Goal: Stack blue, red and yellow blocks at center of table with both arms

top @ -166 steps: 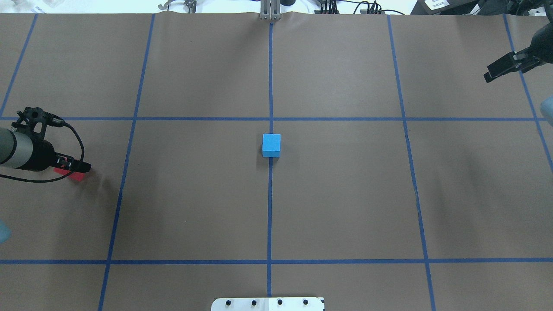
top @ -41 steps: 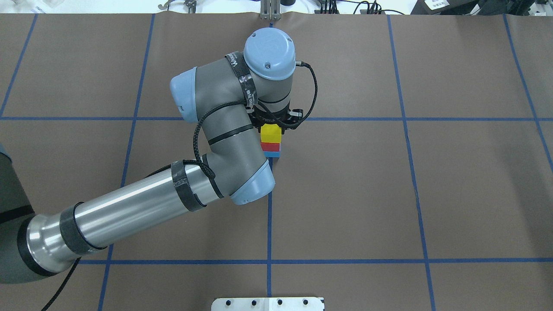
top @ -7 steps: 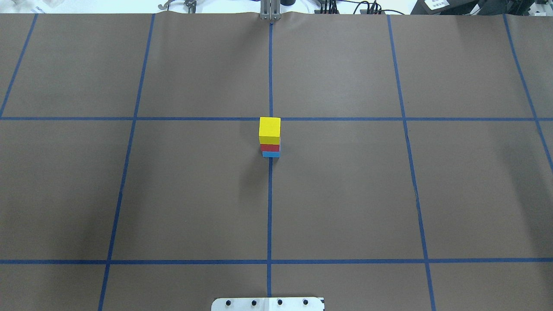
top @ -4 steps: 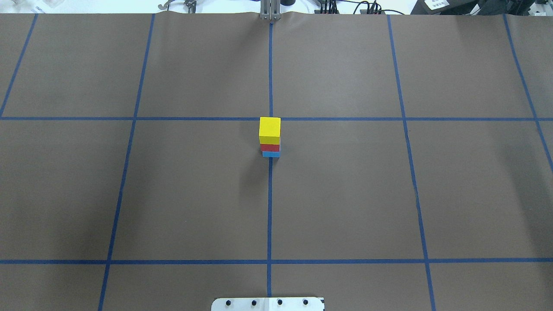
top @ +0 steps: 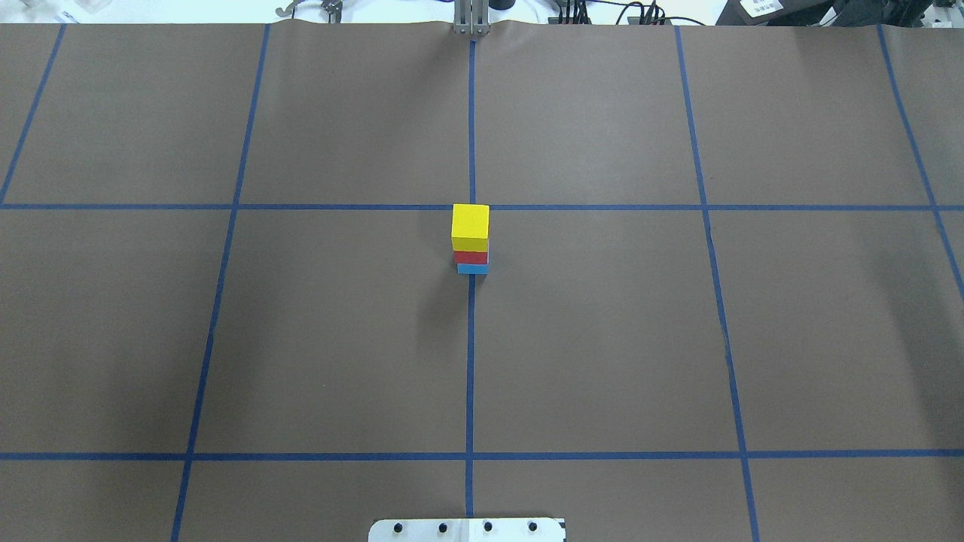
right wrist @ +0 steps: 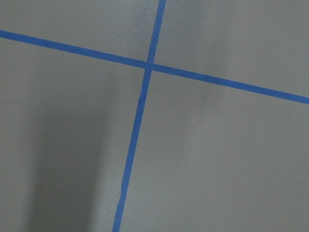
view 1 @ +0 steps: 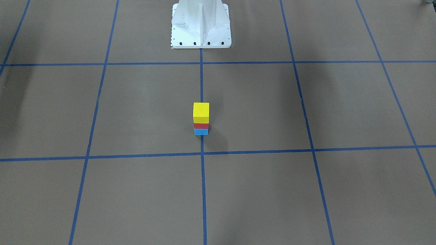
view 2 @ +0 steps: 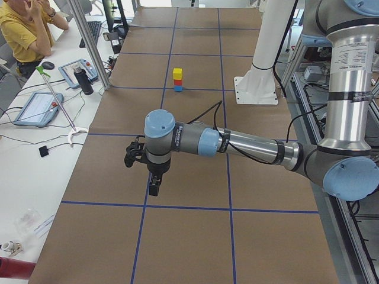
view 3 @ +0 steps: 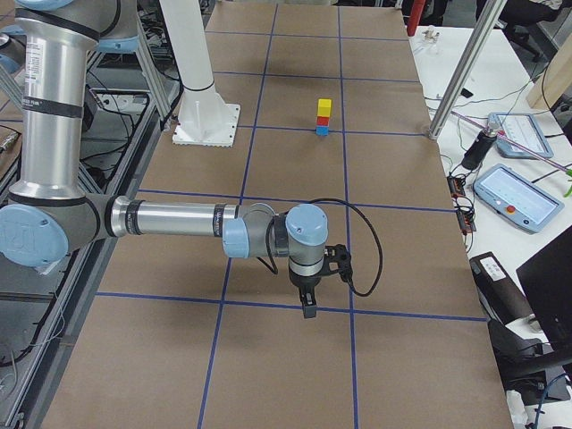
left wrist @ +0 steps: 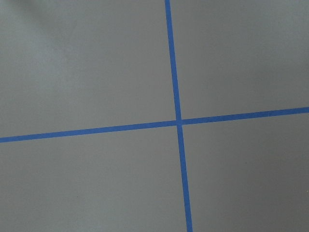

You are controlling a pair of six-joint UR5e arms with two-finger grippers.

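A stack stands at the table's centre, on the middle tape line: the blue block (top: 472, 269) at the bottom, the red block (top: 471, 257) on it, the yellow block (top: 470, 224) on top. It also shows in the front view, yellow block (view 1: 201, 111) uppermost. No gripper touches it. My left gripper (view 2: 153, 188) shows only in the exterior left view, pointing down over bare paper far from the stack. My right gripper (view 3: 309, 308) shows only in the exterior right view, likewise far off. I cannot tell whether either is open or shut. Both wrist views show only paper and tape lines.
Brown paper with a grid of blue tape lines (top: 470, 361) covers the table. The white robot base (view 1: 201, 23) stands behind the stack. Tablets (view 2: 37, 109), a bottle and cables lie on the side benches. A person in yellow (view 2: 23, 29) sits beyond the table's edge.
Nothing differs over the last second. About six seconds ago my left arm was over the stack at the yellow block; it has since left the overhead view.
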